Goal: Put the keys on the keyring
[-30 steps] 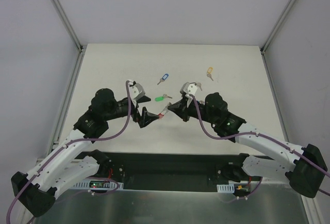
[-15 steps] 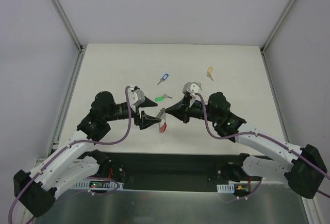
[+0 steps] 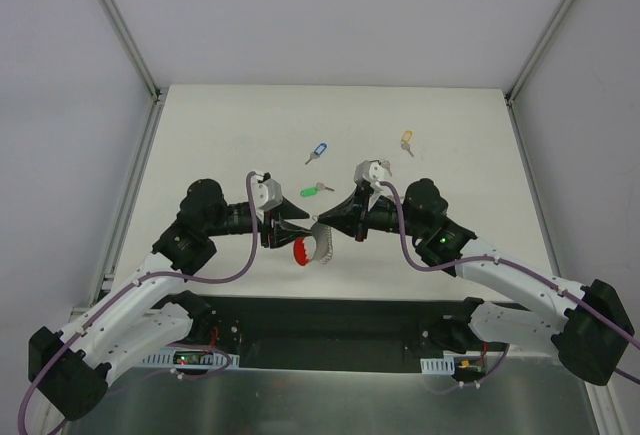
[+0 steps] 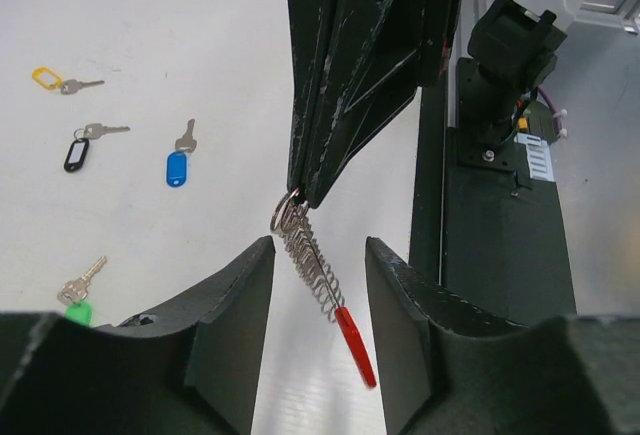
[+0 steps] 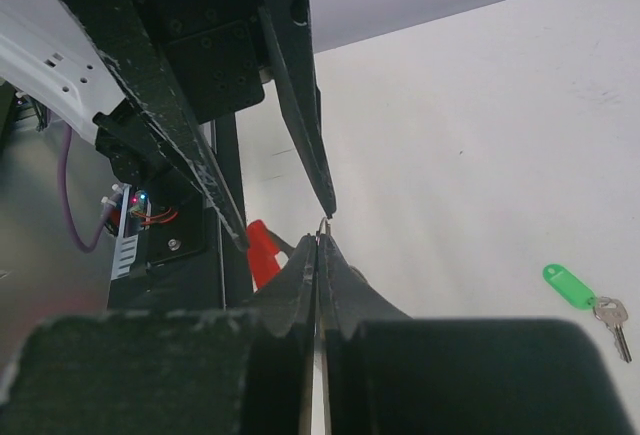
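Right fingers (image 5: 300, 285) pressed flat together, no gap between them, nipping the top end of the keyring (image 4: 312, 260). The keyring hangs from that pinch over the near middle of the desk (image 3: 220, 135). Grey ribbed strap is uppermost, right at the pinch, with the glossy red band at the lower end. The red end hangs clear of the desk.

Left fingers (image 4: 232, 300) partly open and closing, holding nothing. In the left wrist view the keyring hangs in the gap between them and touches neither. From overhead the two arms point at each other, tips almost meeting, with the keyring just below the meeting point.

Four keys in sight, all lying loose and flat on the desk, beyond the arms:
- green-tagged key (image 3: 312, 192): closest, just behind the fingertips
- blue-tagged key (image 3: 317, 152): farther back, a little apart from the green one
- yellow-tagged key (image 3: 406, 140): farthest back, off to the right, well apart from the blue
- black-tagged key (image 4: 75, 153): clear only in the left wrist view, lying between the yellow and the blue; cannot pick it out from overhead

Each tag has its silver key attached, and no key touches another
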Robot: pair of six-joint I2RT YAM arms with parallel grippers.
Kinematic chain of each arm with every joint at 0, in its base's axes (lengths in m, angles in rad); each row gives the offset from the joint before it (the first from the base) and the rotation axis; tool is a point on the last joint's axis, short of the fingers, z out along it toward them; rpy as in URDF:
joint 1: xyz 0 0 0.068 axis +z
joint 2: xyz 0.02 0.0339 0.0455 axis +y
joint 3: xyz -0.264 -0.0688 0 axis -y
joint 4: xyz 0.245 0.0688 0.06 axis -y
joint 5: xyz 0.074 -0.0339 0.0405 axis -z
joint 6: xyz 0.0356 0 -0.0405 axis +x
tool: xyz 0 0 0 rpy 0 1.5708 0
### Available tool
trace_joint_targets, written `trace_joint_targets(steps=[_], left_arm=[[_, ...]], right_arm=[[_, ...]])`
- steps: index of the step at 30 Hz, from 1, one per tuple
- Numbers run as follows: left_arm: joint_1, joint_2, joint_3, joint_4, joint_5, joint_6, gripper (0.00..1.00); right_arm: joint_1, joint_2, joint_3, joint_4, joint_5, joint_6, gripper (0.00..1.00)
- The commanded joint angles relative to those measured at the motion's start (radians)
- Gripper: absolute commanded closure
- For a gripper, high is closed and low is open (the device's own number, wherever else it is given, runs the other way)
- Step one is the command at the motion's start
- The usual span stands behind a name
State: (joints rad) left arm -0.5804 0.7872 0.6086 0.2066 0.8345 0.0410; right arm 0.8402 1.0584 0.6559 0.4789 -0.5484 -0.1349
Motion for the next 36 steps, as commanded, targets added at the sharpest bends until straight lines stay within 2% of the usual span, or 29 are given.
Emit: trace_joint_targets(steps=[1,16,29,36], left_arm=[[0.01,0.009,-0.01,0.077,0.035,0.0,0.6],[0.014,0.027,-0.015,0.099,0.029,-0.029,0.73],[0.016,0.07,-0.009,0.114,0.086,-0.038,0.85],[0.016,0.07,-0.01,0.126,0.107,-0.038,0.85]], right_arm=[[-0.003,-0.009,0.001,0.109,-0.053,0.014,0.99],[-0.004,-0.011,0.001,0.116,-0.082,0.018,0.99],[-0.003,-0.009,-0.002,0.121,-0.101,0.023,0.99],[-0.003,-0.002,-0.004,0.124,-0.102,0.023,0.99]])
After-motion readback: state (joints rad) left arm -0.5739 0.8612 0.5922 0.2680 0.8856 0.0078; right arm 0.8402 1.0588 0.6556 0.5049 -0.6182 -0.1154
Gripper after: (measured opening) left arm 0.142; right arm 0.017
